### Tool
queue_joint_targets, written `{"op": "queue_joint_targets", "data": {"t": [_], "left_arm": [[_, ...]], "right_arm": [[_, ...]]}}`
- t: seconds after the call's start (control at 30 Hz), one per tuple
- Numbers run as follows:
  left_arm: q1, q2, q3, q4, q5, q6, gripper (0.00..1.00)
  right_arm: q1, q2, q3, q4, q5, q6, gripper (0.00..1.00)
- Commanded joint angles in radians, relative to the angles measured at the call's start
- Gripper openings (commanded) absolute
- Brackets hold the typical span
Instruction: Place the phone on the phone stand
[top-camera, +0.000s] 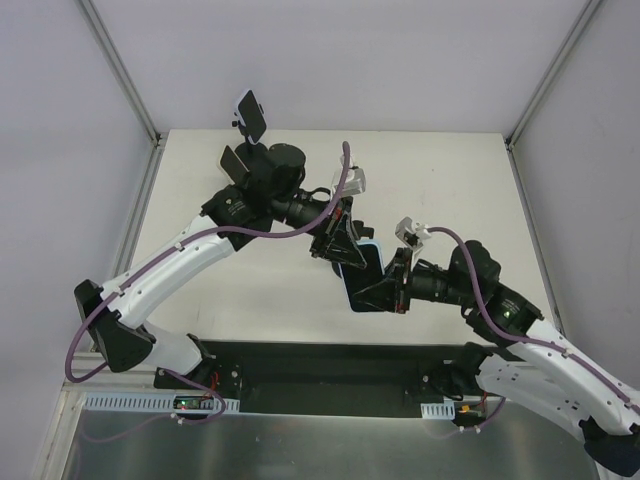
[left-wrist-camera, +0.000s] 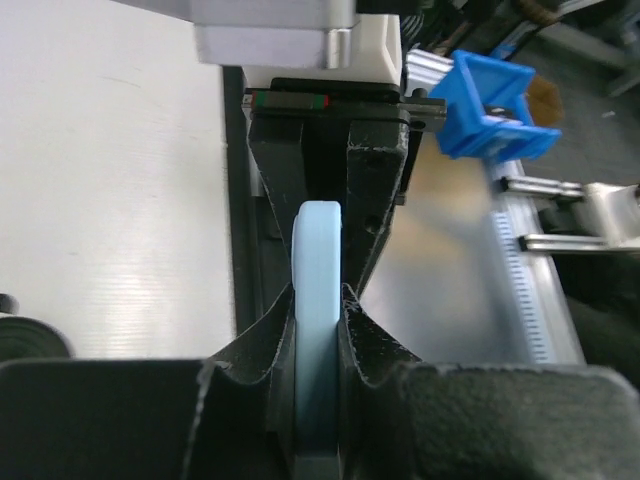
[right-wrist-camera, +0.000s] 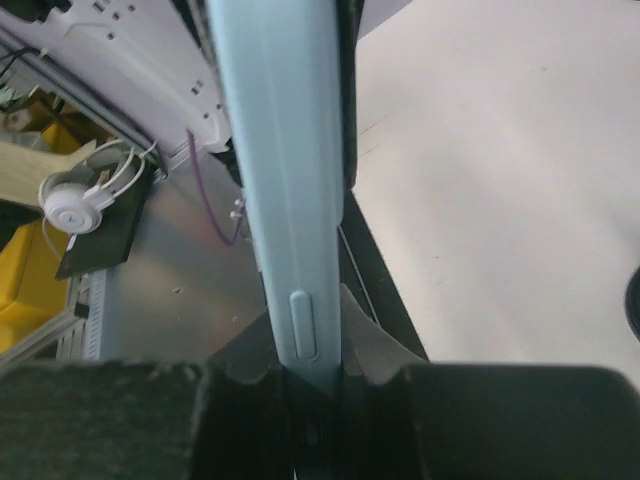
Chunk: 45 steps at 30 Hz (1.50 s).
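Both tools pinch the same thing: the left tool (top-camera: 340, 245) and the right tool (top-camera: 398, 283) meet over the middle of the table (top-camera: 450, 180), each pressed onto the phone (top-camera: 362, 275), which hangs in the air between them with its dark face turned up toward the overhead camera. From the left wrist, the phone's pale blue edge runs between that tool's fingers (left-wrist-camera: 380, 345), with the other tool gripping the far end. From the right wrist, the same pale blue side, with a small side button, sits squeezed between the fingers (right-wrist-camera: 375, 335) there. What looks like the phone stand (top-camera: 250, 115) is near the middle of the table, just behind and below the phone and partly hidden behind the left arm. This reads as a handover in mid-air, so the placing itself is not yet begun. The next move probably calls for the left tool to release while the right holds firm, then carries the phone back and tilts it to suit the stand's rest.
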Motion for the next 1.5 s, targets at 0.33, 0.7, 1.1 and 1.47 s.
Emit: {"op": "queue_joint_targets", "data": {"t": [0.33,0.7,1.1,1.47], "left_arm": [[-0.009,-0.041,-0.079,0.344,0.084,-0.297,0.30],[-0.009,-0.029,-0.097,0.468,0.121,-0.377,0.18],[0.060,-0.148,-0.096,0.252,-0.035,-0.156,0.00],[0.192,-0.282,-0.031,-0.050,-0.445,0.023,0.00]], "right_arm": [[-0.009,-0.075,-0.130,0.407,0.120,0.075,0.00],[-0.008,-0.073,-0.142,0.433,0.145,0.084,0.01],[-0.008,-0.055,0.004,-0.004,0.259,0.003,0.90],[-0.008,0.034,0.197,-0.418,0.712,0.032,0.97]]}}
